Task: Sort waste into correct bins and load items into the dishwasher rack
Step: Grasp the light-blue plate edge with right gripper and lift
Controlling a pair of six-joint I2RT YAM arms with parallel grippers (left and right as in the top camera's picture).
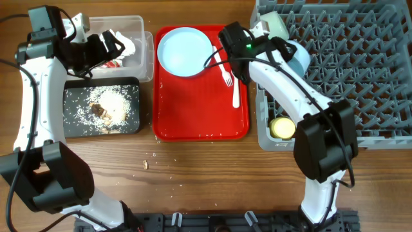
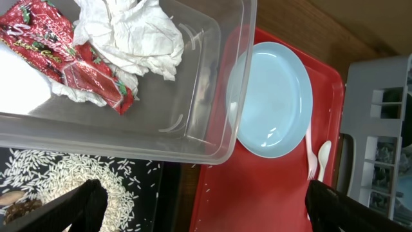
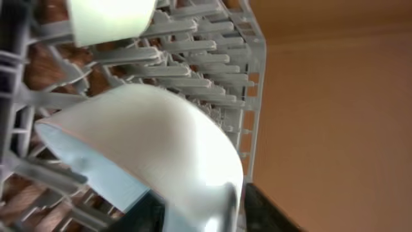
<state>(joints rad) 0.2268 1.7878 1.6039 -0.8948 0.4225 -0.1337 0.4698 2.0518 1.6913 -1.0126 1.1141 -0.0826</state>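
Note:
The crumpled napkin [image 1: 125, 40] [image 2: 138, 32] and the red-and-white wrapper [image 2: 64, 58] lie in the clear tub [image 1: 147, 32] [image 2: 212, 77]. Rice scraps [image 1: 116, 103] [image 2: 64, 180] lie on the black tray [image 1: 77, 125]. My left gripper [image 1: 108, 46] [image 2: 206, 212] is open and empty above the tub's near edge. The pale blue plate [image 1: 185, 51] [image 2: 273, 96], fork [image 1: 225, 71] and spoon [image 1: 235, 93] lie on the red tray [image 1: 193, 109]. My right gripper [image 1: 283, 48] [image 3: 199, 206] is partly open at the pale blue bowl [image 1: 300, 57] [image 3: 148, 135], tilted in the dishwasher rack [image 1: 360, 77] [image 3: 212, 84].
The pale green bowl [image 1: 277, 24] [image 3: 109, 19] stands in the rack's back-left corner. The yellow cup [image 1: 282, 127] sits in the rack's front-left corner. A few rice grains [image 1: 151, 161] lie on the wooden table in front of the red tray.

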